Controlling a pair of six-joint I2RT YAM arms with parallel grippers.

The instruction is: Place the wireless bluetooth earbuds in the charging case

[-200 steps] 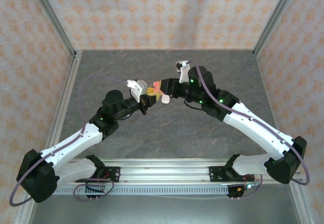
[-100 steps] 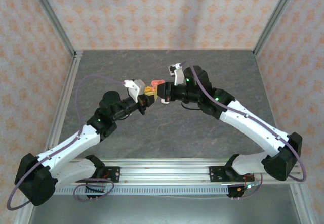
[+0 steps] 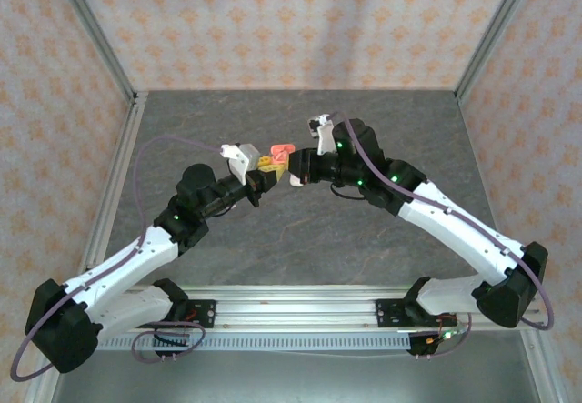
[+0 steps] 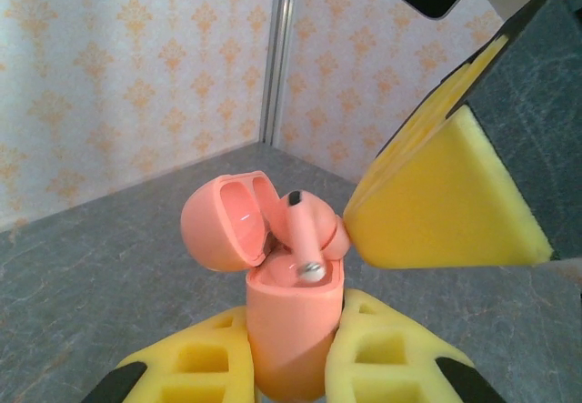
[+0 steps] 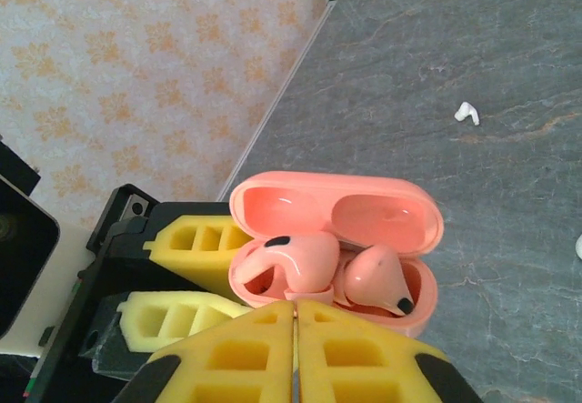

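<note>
Surroundings: walls [image 3: 273,21] papered in a pale orange motif, with aluminium frame posts [image 3: 95,30] at the corners.
Surface: grey stone-look table [image 3: 300,239]. A slotted rail [image 3: 291,307] runs along the near edge, where both arm bases are bolted.
Left arm [image 3: 136,257]: reaches from the near-left corner up to the middle of the table, wrist raised off the surface.
Left gripper [image 3: 261,178]: clamped on the charging case [image 4: 293,326]. One yellow pad sits on each side of the lower body, and the case is held upright in the air.
Case lid [image 4: 223,226]: hinged open and tipped back, hollow side showing.
Coral earbud [image 5: 293,259]: lies tilted across the left-hand well, not fully down. In the left wrist view its silver-tipped stem end stands above the case rim.
Second coral earbud [image 5: 377,280]: in the right-hand well, leaning a little, black dot facing out.
Right gripper [image 5: 296,317]: pads pressed together with nothing between them. The tips are right at the open mouth of the case, touching or just short of the tilted earbud; which one cannot be told.
Right arm [image 3: 455,230]: comes in from the near-right corner and meets the left over the table's middle.
White earbud [image 5: 466,112]: lies loose on the table, well apart from the case.
</note>
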